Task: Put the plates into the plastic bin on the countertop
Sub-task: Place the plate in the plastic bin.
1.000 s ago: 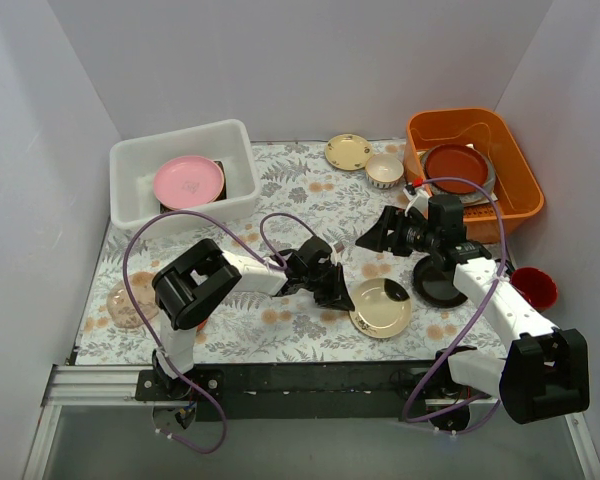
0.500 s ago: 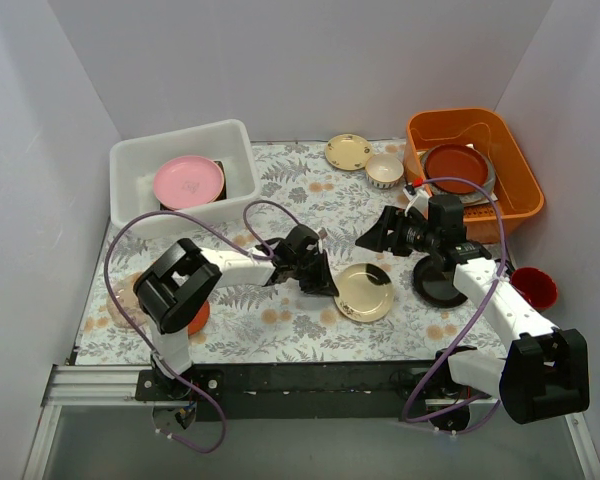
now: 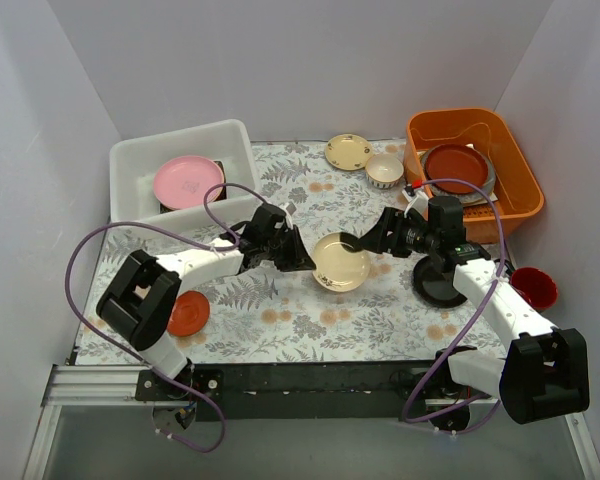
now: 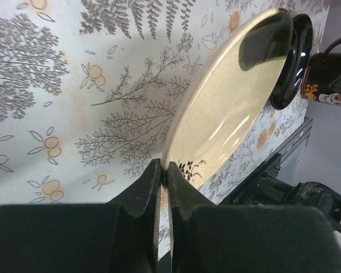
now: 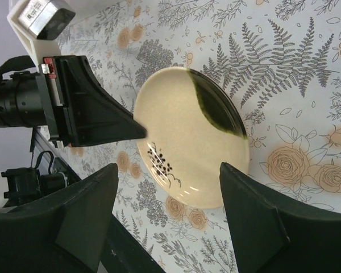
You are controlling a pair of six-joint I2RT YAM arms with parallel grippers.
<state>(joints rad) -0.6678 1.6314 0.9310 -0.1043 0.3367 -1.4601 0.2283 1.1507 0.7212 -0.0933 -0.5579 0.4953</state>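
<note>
The cream plate (image 3: 342,262), marked with a dark green patch and a small black sprig, hangs tilted over the middle of the flowered tabletop (image 3: 280,322). The left hand (image 3: 302,260) pinches it by a thin bite of rim. The wrist view shows that hand's fingers pressed together on the plate's near edge (image 4: 163,168), with most of the dish sticking out unsupported. The right hand (image 3: 372,238) hovers over the plate's far side with its fingers spread wide, gripping nothing; whether it brushes the rim cannot be told from above. The white plastic bin (image 3: 140,165) waits at the back left corner, a pink plate (image 3: 188,182) already lying inside. A black plate (image 3: 440,282) and a red saucer (image 3: 188,313) remain on the cloth.

The step in hand looks like the carry to the bin. With so little rim held, the plate could swing or slip, so a slow, steady sweep suits best. It should travel high enough to clear the bin's near wall, come down low over the pink plate, and be released only then. The right hand does well to keep clear of that path.
</note>
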